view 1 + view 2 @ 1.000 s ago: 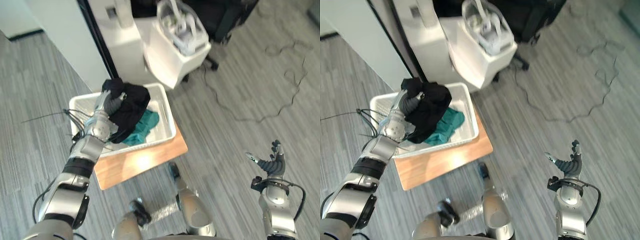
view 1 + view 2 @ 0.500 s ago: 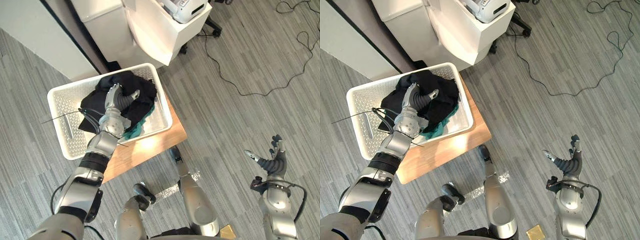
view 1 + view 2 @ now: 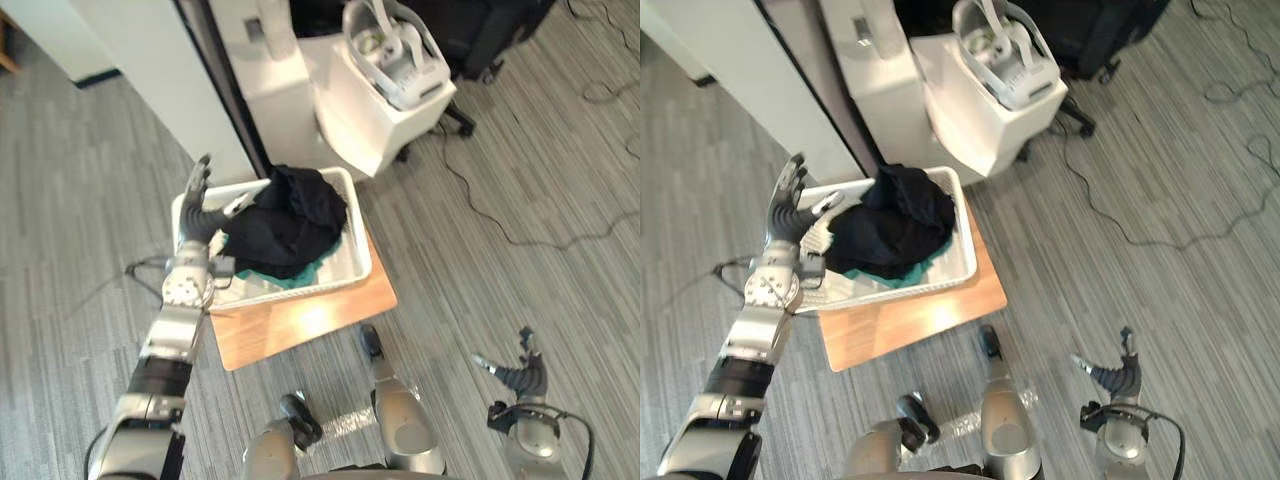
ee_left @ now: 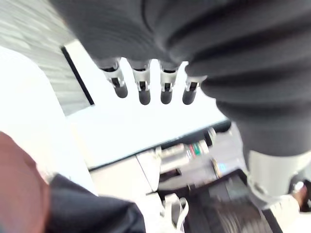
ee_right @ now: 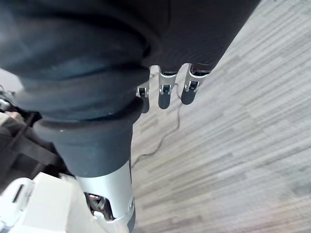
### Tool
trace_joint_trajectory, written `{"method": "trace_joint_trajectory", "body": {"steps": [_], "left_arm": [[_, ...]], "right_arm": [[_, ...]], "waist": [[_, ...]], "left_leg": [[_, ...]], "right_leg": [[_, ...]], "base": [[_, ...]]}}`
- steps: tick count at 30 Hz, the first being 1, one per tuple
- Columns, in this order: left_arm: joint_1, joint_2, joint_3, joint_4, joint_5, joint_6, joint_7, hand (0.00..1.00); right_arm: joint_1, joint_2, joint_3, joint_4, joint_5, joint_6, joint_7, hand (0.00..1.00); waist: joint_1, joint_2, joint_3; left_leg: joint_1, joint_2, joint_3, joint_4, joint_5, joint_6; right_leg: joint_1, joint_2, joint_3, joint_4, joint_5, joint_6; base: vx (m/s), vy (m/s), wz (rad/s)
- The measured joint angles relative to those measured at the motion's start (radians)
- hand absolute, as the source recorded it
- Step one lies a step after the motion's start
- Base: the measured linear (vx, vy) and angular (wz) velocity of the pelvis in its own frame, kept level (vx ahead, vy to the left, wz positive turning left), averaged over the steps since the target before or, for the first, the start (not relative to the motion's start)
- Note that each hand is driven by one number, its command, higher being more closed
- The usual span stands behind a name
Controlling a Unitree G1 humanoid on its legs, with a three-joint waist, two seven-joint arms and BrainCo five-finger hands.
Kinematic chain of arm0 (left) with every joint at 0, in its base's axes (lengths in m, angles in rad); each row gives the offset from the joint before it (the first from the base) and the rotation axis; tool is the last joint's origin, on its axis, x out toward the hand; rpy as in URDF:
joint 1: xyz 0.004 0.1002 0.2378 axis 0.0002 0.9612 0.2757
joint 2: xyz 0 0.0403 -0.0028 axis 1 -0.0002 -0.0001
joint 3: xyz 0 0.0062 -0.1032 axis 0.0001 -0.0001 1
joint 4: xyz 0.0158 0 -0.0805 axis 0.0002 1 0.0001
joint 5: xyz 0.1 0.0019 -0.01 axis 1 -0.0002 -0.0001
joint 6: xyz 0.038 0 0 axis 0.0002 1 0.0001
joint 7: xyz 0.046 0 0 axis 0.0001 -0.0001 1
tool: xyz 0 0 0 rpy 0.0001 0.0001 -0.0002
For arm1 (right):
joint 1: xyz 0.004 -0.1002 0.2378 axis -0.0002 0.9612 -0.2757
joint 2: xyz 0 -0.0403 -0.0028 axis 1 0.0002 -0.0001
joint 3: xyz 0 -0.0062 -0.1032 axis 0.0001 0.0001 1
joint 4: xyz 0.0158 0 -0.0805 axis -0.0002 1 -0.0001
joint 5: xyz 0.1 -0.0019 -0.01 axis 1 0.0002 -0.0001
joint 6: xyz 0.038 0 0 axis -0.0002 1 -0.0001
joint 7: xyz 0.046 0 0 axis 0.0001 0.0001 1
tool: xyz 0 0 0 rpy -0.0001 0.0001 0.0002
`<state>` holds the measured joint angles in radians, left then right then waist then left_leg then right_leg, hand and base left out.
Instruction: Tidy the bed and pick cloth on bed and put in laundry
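white machine [image 3: 385,95] behind the basket [image 3: 360,262] on a wooden tabletop [image 3: 300,325]; black cloth [image 3: 290,225] lies inside, left hand [image 3: 196,214] just beside it, spread and empty; right hand [image 3: 522,378] likewise open and empty, but off to the right over the floor.

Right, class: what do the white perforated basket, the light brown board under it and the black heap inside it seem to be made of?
The white perforated basket: probably moulded plastic, matt; even holes in the walls, rounded rim.
The light brown board: looks like wood or wood laminate, smooth; a bright glare patch shows on it.
The black heap: soft fabric, matt; it folds and drapes.
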<state>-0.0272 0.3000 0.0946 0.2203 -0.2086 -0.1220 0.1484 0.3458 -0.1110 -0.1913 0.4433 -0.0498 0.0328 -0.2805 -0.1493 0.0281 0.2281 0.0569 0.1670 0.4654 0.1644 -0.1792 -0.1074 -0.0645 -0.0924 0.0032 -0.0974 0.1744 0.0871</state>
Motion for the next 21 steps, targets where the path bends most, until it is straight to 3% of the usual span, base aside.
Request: {"method": "trace_joint_trajectory", "body": {"steps": [2,4,7,11,14,21], "left_arm": [[0.082,-0.027,0.020,0.030,-0.027,0.008,-0.025,0.00],[0.160,-0.052,0.062,0.096,-0.057,0.010,-0.057,0.00],[0.249,-0.064,0.110,0.187,-0.068,0.016,-0.101,0.00],[0.309,-0.113,0.152,0.343,-0.067,0.005,-0.148,0.00],[0.345,-0.163,0.165,0.452,-0.067,-0.001,-0.175,0.00],[0.377,-0.272,0.271,0.668,-0.092,0.020,-0.268,0.00]], "right_arm": [[0.003,0.001,-0.004,0.087,0.003,0.004,0.000,0.00],[0.003,0.003,-0.011,0.153,0.024,0.001,0.004,0.00],[0.005,0.006,-0.033,0.213,0.066,-0.035,0.064,0.00],[-0.002,0.014,-0.044,0.286,0.124,-0.097,0.164,0.00],[-0.017,0.049,-0.044,0.335,0.150,-0.119,0.225,0.00],[-0.040,0.089,-0.038,0.408,0.071,-0.142,0.266,0.00]], "waist": [[0.027,-0.005,-0.042],[0.034,-0.008,-0.084],[0.077,-0.016,-0.135],[0.108,-0.026,-0.167],[0.119,-0.036,-0.183],[0.147,-0.043,-0.207]], "left_leg": [[0.030,-0.002,-0.009,-0.022,0.003,-0.002],[0.058,-0.010,-0.026,-0.049,0.012,0.000],[0.100,-0.024,-0.026,-0.102,0.031,0.000],[0.152,-0.033,-0.024,-0.150,0.046,-0.002],[0.179,-0.040,-0.026,-0.192,0.066,-0.003],[0.231,-0.047,-0.039,-0.243,0.089,-0.005]], "right_leg": [[0.027,-0.003,-0.014,0.000,-0.016,0.000],[0.059,-0.012,-0.044,0.000,-0.033,0.001],[0.082,-0.016,-0.060,0.000,-0.042,-0.004],[0.117,-0.026,-0.080,0.000,-0.055,0.005],[0.129,-0.028,-0.094,0.000,-0.063,0.008],[0.171,-0.030,-0.136,0.000,-0.074,0.024]], "base": [[0.02,0.011,0.25],[0.01,0.012,0.33],[0.00,0.006,0.08],[-0.03,0.011,0.05],[-0.03,-0.020,0.08],[-0.02,-0.024,0.09]]}}
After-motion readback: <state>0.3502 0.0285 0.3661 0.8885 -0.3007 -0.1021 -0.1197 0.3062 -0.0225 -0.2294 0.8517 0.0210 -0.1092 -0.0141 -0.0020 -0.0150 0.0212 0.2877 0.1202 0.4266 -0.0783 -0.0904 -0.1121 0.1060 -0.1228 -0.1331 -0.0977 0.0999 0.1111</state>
